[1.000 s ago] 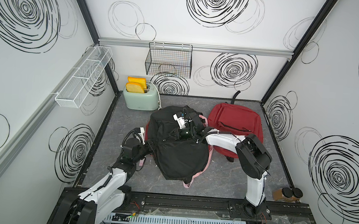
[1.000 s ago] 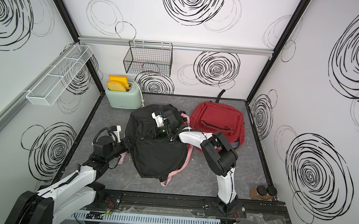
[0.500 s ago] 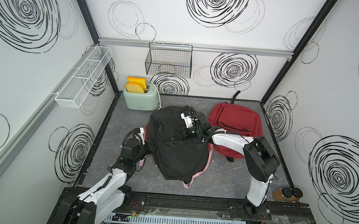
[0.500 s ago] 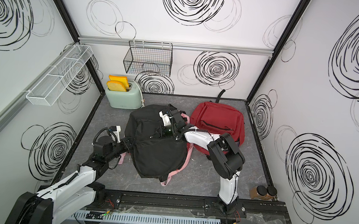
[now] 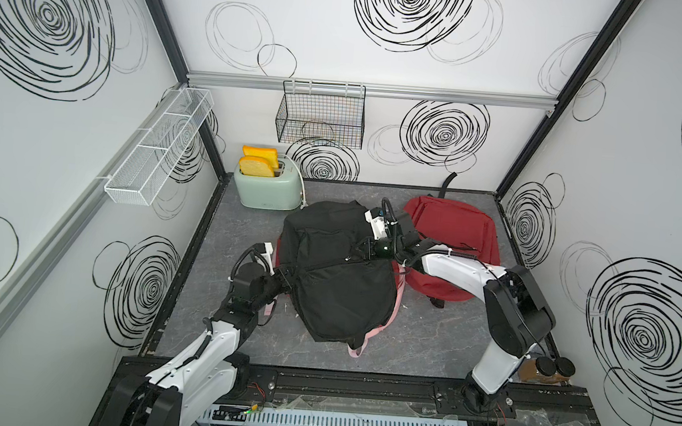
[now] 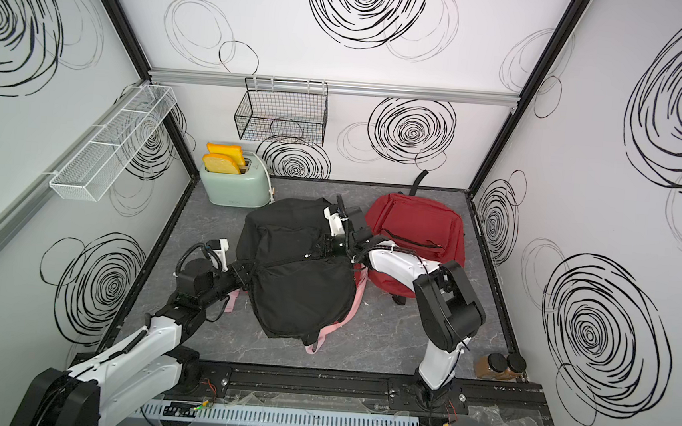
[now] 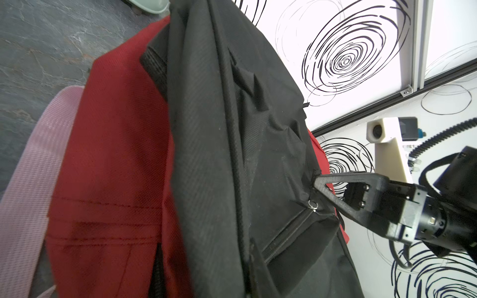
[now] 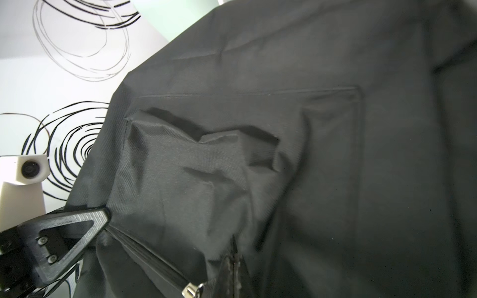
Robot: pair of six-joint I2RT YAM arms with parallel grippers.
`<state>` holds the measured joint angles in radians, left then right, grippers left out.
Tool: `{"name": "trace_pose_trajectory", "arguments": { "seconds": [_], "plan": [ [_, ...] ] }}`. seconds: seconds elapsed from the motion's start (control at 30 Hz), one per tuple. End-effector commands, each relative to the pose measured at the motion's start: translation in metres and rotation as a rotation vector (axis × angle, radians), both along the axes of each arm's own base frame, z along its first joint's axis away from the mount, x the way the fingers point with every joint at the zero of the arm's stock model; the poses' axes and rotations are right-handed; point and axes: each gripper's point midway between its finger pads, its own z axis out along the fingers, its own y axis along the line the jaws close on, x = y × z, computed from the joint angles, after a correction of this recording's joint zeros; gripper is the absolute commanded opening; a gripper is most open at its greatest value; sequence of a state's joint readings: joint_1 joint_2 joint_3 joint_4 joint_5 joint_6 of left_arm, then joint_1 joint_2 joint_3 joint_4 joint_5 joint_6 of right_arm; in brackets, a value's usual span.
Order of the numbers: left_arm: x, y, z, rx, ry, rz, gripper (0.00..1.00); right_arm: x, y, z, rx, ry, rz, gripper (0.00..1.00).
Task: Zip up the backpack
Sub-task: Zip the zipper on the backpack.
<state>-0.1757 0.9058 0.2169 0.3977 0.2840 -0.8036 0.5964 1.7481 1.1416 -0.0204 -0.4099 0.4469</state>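
Observation:
The black backpack (image 5: 337,293) (image 6: 295,293) lies mid-floor, its zip (image 5: 322,264) running across it. My left gripper (image 5: 284,277) (image 6: 244,274) is shut on the backpack's left edge at the zip's end; in the left wrist view its fingers (image 7: 251,268) are mostly buried in black fabric. My right gripper (image 5: 360,251) (image 6: 322,248) (image 8: 233,265) is shut on the zipper pull, whose silver slider (image 8: 191,290) (image 7: 312,205) sits beside the fingertips. The zip looks closed between the two grippers.
A red backpack (image 5: 453,239) lies right of the black one, under my right arm. Red fabric (image 7: 108,167) and pink straps (image 5: 366,341) stick out beneath the black backpack. A mint toaster (image 5: 268,189) stands back left. Two jars (image 5: 547,369) stand front right.
My right gripper has slid to the right along the zip with the pull in it, and its arm swung right. The left gripper kept its hold in place.

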Motion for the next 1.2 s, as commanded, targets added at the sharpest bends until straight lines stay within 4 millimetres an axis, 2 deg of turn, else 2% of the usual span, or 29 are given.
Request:
{"name": "trace_pose_trajectory", "arguments": {
  "seconds": [0.0,0.2,0.4,0.43,0.5,0.53,0.6,0.67,0.77,0.87,1.17],
  "plan": [
    [0.007,0.010,0.016,0.013,-0.068,0.044,0.00,0.022,-0.038,0.005,-0.077,-0.059,-0.117,0.00],
    [0.007,0.012,0.015,0.016,-0.063,0.049,0.00,0.029,-0.065,0.007,-0.137,-0.078,-0.187,0.00],
    [0.008,0.012,0.010,0.028,-0.041,0.051,0.00,0.024,-0.060,0.019,-0.090,-0.088,-0.163,0.01],
    [0.009,0.012,0.008,0.032,-0.034,0.051,0.00,0.023,-0.059,0.024,-0.075,-0.095,-0.156,0.07],
    [0.009,0.012,0.005,0.034,-0.023,0.051,0.00,0.022,-0.060,0.030,-0.062,-0.102,-0.156,0.35],
    [0.009,0.012,0.003,0.031,-0.020,0.051,0.00,0.022,-0.064,0.034,-0.057,-0.111,-0.167,0.44],
    [0.010,0.011,0.001,0.030,-0.015,0.050,0.00,0.024,-0.074,0.036,-0.057,-0.117,-0.199,0.58],
    [0.010,0.011,-0.001,0.033,-0.008,0.049,0.00,0.026,-0.084,0.037,-0.051,-0.118,-0.222,0.65],
    [0.010,0.012,-0.001,0.036,-0.007,0.051,0.00,0.031,-0.098,0.031,-0.052,-0.112,-0.251,0.67],
    [0.010,0.012,-0.001,0.038,-0.008,0.053,0.00,0.035,-0.102,0.019,-0.059,-0.090,-0.256,0.68],
    [0.010,0.012,-0.002,0.040,-0.004,0.055,0.00,0.031,-0.087,-0.010,-0.018,-0.023,-0.201,0.66]
  ]
}}
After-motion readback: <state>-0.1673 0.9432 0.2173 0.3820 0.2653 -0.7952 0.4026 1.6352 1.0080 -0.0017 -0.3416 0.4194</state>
